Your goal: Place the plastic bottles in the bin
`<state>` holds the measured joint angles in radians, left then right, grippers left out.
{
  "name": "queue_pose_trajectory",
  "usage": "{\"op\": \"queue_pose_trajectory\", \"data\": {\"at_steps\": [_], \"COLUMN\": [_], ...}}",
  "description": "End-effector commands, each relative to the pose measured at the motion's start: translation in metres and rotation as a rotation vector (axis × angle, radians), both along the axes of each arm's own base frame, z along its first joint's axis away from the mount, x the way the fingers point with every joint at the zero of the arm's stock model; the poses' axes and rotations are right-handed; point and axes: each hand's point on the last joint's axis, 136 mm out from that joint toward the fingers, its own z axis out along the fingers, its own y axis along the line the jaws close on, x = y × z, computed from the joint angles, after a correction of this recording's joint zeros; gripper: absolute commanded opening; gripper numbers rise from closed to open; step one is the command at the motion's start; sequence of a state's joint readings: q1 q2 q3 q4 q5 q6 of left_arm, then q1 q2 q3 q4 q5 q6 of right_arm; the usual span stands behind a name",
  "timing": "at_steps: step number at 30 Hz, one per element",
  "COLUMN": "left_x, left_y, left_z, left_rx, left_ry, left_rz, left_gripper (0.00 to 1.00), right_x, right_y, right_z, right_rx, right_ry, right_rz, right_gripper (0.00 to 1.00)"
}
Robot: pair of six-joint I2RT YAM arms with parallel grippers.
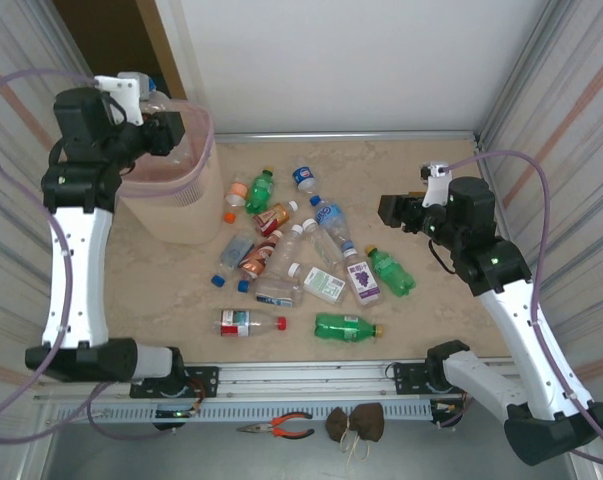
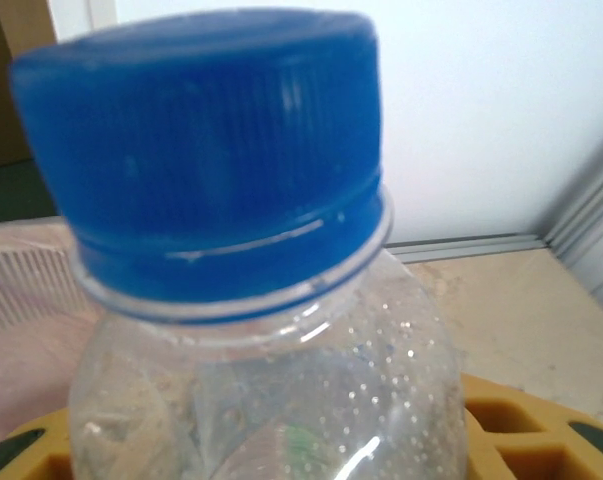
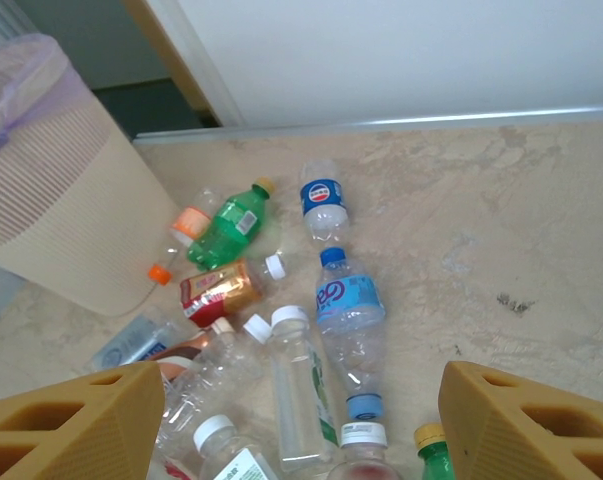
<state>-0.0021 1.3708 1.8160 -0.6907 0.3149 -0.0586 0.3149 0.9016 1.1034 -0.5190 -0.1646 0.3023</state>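
My left gripper [image 1: 167,128] is raised over the bin [image 1: 176,205], a beige wastebasket with a pink liner at the back left. It is shut on a clear bottle with a blue cap [image 2: 206,150]; the yellow fingers [image 2: 526,435] press its sides in the left wrist view, where the bin rim [image 2: 21,285] lies below. Several plastic bottles lie scattered mid-table, among them a green one [image 1: 347,326], a red-capped one [image 1: 249,322] and a blue-labelled one [image 3: 349,305]. My right gripper [image 1: 393,210] hovers open above the pile's right side, fingers [image 3: 76,425] wide apart and empty.
Corrugated walls close in the table on the left and right, a smooth white one at the back. A metal rail [image 1: 311,375] runs along the near edge. Pliers [image 1: 278,428] and a brown bundle [image 1: 355,424] lie in front of it. Bare tabletop [image 1: 431,160] lies at the back right.
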Motion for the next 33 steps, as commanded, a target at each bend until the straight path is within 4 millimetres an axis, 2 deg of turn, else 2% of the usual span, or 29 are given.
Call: {"op": "queue_pose_trajectory", "data": {"at_steps": [1,4,8,13,20,23,28,33], "left_x": [0.018,0.038,0.06,0.075,0.076,0.074,0.066,0.061], "left_y": [0.008,0.011,0.012,0.018,0.011,0.01,0.011,0.018], "left_z": [-0.014,-0.036,-0.079,-0.131,-0.208,-0.237,-0.28,-0.314], "left_rx": [0.135,0.173,0.189,0.141,0.105,0.096,0.094,0.09], "left_ry": [0.038,0.111,0.232,0.379,0.609,0.699,0.827,0.922], "left_rz": [0.01,0.007,-0.018,-0.043,-0.115,-0.132,-0.136,-0.123], "left_gripper": [0.34,0.33,0.33,0.34,0.34,0.38,0.4,0.43], "right_x": [-0.009,-0.011,-0.012,-0.013,-0.012,-0.013,-0.012,-0.012], "right_y": [0.001,0.0,-0.002,-0.001,-0.001,0.0,0.0,0.0], "right_z": [0.021,0.019,0.019,0.017,0.013,0.012,0.009,0.008], "right_rx": [0.007,0.001,-0.003,-0.004,-0.006,-0.006,-0.005,-0.001], "right_ry": [-0.056,-0.053,-0.051,-0.045,-0.033,-0.031,-0.025,-0.023], "right_rz": [0.025,0.018,0.014,0.017,0.018,0.019,0.02,0.019], "right_gripper": [0.72,0.72,0.72,0.72,0.72,0.72,0.72,0.72]}}
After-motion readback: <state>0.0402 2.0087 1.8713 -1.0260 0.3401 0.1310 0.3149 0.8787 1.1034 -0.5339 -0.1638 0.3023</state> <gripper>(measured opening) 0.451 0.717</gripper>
